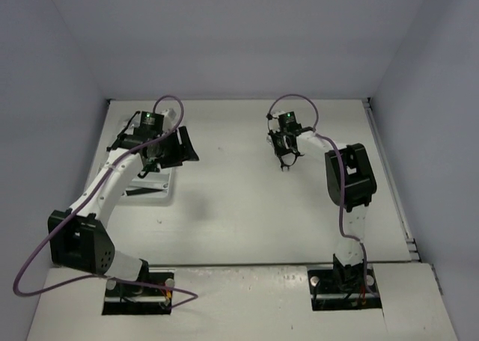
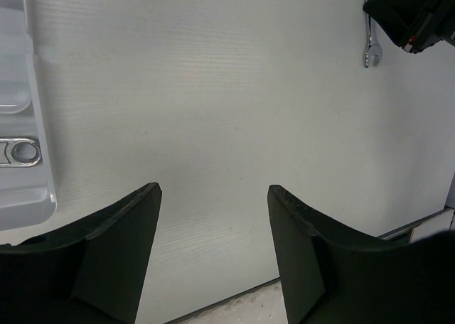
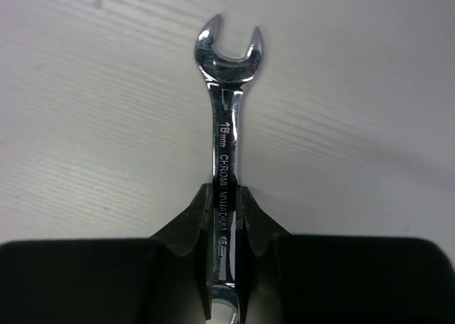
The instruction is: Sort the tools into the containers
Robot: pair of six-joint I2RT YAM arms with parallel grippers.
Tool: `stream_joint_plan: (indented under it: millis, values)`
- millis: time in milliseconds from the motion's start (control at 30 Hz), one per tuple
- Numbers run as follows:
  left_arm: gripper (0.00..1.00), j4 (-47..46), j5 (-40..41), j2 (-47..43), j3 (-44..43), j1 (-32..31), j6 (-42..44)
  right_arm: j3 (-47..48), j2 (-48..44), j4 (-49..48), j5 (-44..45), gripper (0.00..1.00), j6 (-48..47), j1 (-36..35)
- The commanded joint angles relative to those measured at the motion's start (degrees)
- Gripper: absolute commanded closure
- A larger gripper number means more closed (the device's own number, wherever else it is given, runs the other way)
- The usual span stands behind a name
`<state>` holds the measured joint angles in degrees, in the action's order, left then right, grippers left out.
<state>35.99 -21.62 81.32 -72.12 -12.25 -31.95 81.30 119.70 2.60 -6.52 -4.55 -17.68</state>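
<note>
A silver open-ended wrench runs straight out between the fingers of my right gripper, which is shut on its shank. The wrench's open end points away from the wrist, close over the white tabletop. The left wrist view shows the same wrench at the top right, under the right gripper. My left gripper stands open over bare table with nothing between its fingers. The white tray lies at its left, with a silver wrench's ring end in one compartment. From above, the left gripper hangs beside the tray.
The right gripper is at the back middle of the table. A seam in the tabletop passes just below the left fingers. Grey walls close in the table at the back and both sides.
</note>
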Motion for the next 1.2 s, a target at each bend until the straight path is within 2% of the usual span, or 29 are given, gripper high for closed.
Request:
stream_joint_plan:
  millis: [0, 300, 433, 867, 1167]
  values:
    - [0.41, -1.2, 0.9, 0.4, -0.9, -1.9, -0.4, -4.6, -0.2, 2.8, 1.0, 1.0, 0.3, -5.9]
    - [0.41, -10.6, -2.0, 6.7, 0.4, -5.4, -7.2, -9.5, -6.2, -1.9, -4.9, 1.0, 9.0, -14.1]
    - [0.41, -16.6, -4.1, 9.3, 2.0, -5.9, -11.4, -11.0, -9.5, -8.0, -8.3, 1.0, 12.0, -14.9]
    - [0.41, -26.5, -4.4, 18.6, -1.1, -9.0, -21.0, -13.5, -14.9, -15.1, -13.1, 1.0, 14.4, -16.1]
    - [0.41, -30.4, -4.7, 24.5, -3.2, -10.8, -23.9, -15.1, -16.4, -19.2, -16.8, 1.0, 16.9, -16.2]
